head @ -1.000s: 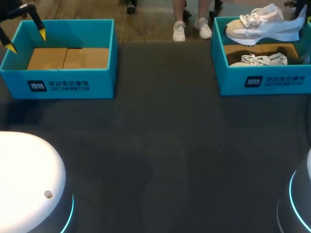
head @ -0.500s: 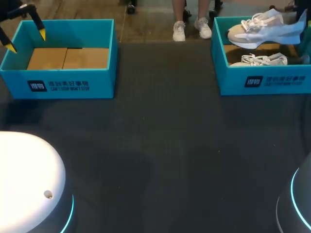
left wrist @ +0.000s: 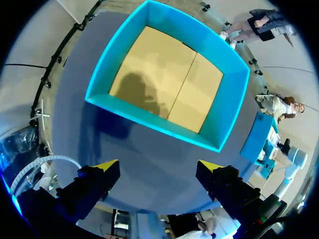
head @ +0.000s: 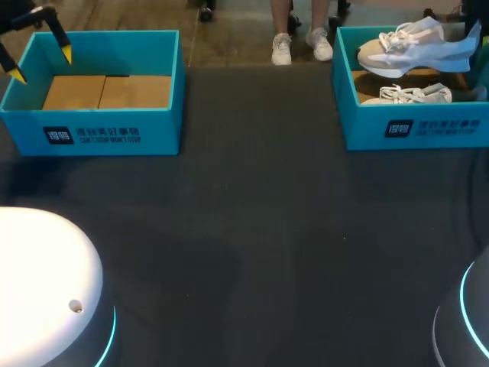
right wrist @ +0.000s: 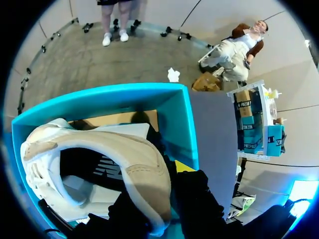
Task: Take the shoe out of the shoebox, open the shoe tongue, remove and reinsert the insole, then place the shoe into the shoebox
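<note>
A white and beige shoe (head: 412,47) hangs above the right teal shoebox (head: 416,130). My right gripper (right wrist: 167,186) is shut on its heel collar (right wrist: 144,174), with one yellow fingertip (right wrist: 183,167) showing behind the heel. A second white shoe (head: 409,95) lies inside that box. In the head view the right gripper is mostly hidden at the right edge. My left gripper (head: 42,65) hovers open over the far left corner of the empty left teal shoebox (head: 114,134). Nothing is between its fingers, seen as (left wrist: 158,167) in the left wrist view.
The left shoebox (left wrist: 149,115) shows only its bare cardboard floor. A wide stretch of dark table mat (head: 252,214) lies between and in front of the two boxes. My arms' white bases stand at the near left (head: 46,283) and near right (head: 470,321).
The held shoe has shifted a little and turned more side-on over the right box. The left arm has not moved.
</note>
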`<state>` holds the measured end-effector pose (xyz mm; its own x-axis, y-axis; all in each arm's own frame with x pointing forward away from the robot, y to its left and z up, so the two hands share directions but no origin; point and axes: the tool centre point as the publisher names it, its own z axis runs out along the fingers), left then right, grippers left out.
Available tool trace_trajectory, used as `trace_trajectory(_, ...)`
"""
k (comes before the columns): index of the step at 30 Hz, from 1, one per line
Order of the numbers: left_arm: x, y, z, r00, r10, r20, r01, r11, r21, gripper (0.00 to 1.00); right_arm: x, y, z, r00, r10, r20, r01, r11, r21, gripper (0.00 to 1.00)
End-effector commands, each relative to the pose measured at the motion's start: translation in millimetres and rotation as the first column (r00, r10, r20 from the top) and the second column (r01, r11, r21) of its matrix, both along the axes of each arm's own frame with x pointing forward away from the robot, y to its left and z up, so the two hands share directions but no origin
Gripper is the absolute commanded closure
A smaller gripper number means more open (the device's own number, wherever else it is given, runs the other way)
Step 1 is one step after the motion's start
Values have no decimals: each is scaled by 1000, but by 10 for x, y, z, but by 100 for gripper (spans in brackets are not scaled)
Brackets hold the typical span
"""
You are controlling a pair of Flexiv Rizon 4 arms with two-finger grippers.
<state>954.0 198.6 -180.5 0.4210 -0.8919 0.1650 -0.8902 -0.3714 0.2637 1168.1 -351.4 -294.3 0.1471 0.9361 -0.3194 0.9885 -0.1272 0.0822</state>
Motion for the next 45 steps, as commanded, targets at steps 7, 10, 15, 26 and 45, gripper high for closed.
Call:
trace_trajectory(7, -3, 2, 3, 1000, 0, 0, 0, 1000, 1, 0, -71, 66, -107, 999, -34, -3, 34, 999, -21, 100)
trace_trajectory(10, -3, 2, 3, 1000, 0, 0, 0, 1000, 1, 0, -97, 69, -138, 999, -42, -1, 42, 999, -24, 100)
trace_trajectory(15, -3, 2, 3, 1000, 0, 0, 0, 1000, 1, 0, -122, 100, -218, 999, -52, 0, 52, 998, -23, 100)
trace_trajectory(26, -3, 2, 3, 1000, 0, 0, 0, 1000, 1, 0, -84, 65, -454, 999, -49, 0, 49, 999, 13, 100)
trace_trajectory(45, -3, 2, 3, 1000, 0, 0, 0, 1000, 1, 0, 4, 38, -775, 999, -21, -23, 23, 996, 84, 100)
